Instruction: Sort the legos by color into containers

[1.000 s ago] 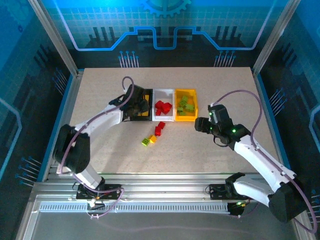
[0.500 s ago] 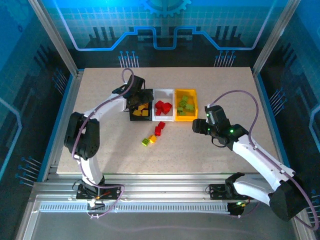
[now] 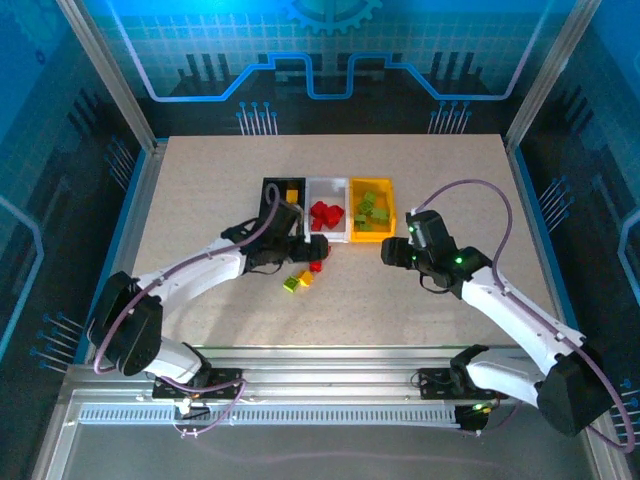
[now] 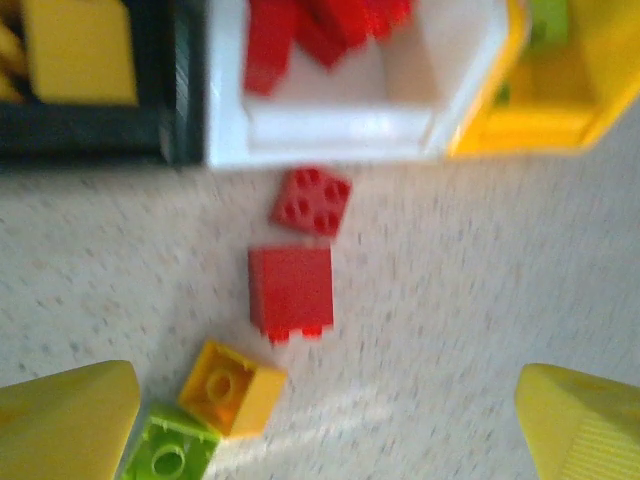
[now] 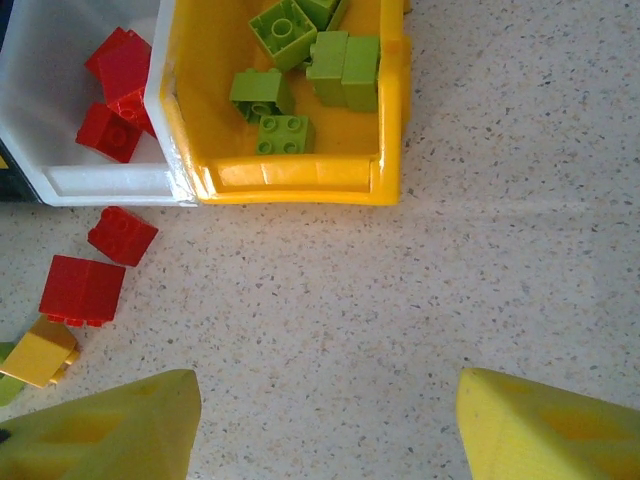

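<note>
Left fingers (image 4: 70, 420) spread wide, empty, low over speckled worktop (image 4: 450, 300), just near of white plastic bin (image 4: 330, 135). Four small loose plastic bricks there: red studs-up brick (image 4: 310, 200) and red tipped brick (image 4: 290, 290) straight ahead between fingers; orange-yellow brick (image 4: 232, 388) and lime green brick (image 4: 168, 460) by left finger. Right fingers (image 5: 100, 430) spread, empty, near yellow plastic bin (image 5: 290, 175). I judge left arm nearer.

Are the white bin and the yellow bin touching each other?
Touching. The right wrist view shows the white bin meeting the yellow bin at their near corners, with no gap between them.
</note>
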Available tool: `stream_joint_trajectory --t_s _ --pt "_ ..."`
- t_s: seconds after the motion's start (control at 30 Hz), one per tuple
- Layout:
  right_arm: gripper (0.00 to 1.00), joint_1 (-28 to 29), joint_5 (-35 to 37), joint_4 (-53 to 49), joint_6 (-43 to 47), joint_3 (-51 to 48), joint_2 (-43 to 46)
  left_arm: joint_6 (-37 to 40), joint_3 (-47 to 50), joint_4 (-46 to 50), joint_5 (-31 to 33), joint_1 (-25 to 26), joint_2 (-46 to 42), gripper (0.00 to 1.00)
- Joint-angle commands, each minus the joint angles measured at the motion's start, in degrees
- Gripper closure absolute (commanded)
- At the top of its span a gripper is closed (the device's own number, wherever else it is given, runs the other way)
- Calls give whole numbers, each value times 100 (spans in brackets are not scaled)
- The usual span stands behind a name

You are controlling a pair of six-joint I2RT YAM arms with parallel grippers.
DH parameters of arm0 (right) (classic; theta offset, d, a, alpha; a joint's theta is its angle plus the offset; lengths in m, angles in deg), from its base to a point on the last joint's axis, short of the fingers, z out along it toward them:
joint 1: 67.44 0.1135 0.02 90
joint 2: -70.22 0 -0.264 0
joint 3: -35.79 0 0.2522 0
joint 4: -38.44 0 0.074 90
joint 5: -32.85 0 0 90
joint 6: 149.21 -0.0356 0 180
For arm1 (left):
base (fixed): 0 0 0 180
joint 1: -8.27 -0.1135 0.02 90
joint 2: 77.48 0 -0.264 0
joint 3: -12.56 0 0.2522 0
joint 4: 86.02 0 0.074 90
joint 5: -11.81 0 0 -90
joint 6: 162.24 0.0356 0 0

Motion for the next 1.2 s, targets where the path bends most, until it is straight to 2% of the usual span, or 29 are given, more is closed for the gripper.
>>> stream_joint_trajectory --t_s 0.0,0.23,0.33,0.53,0.73,0.9,1.17 --pt "30 81 -13 204 -152 -98 -56 722 6 113 -40 268 224 4" --pt "30 97 82 96 -107 -25 -1 1282 -270 318 1176 740 888 13" --pt "30 90 135 34 -87 -25 54 1284 -352 457 1545 869 1115 18" --pt "30 90 157 33 -75 -40 89 1113 -152 354 1689 881 1241 30" --pt "30 90 178 30 -84 -35 141 1102 -70 250 1793 970 1435 31" --pt "30 91 214 -16 -76 -45 178 1090 -14 202 1906 1024 1603 39" --pt "30 77 241 -22 -84 -31 194 1038 60 118 2182 1178 1865 59"
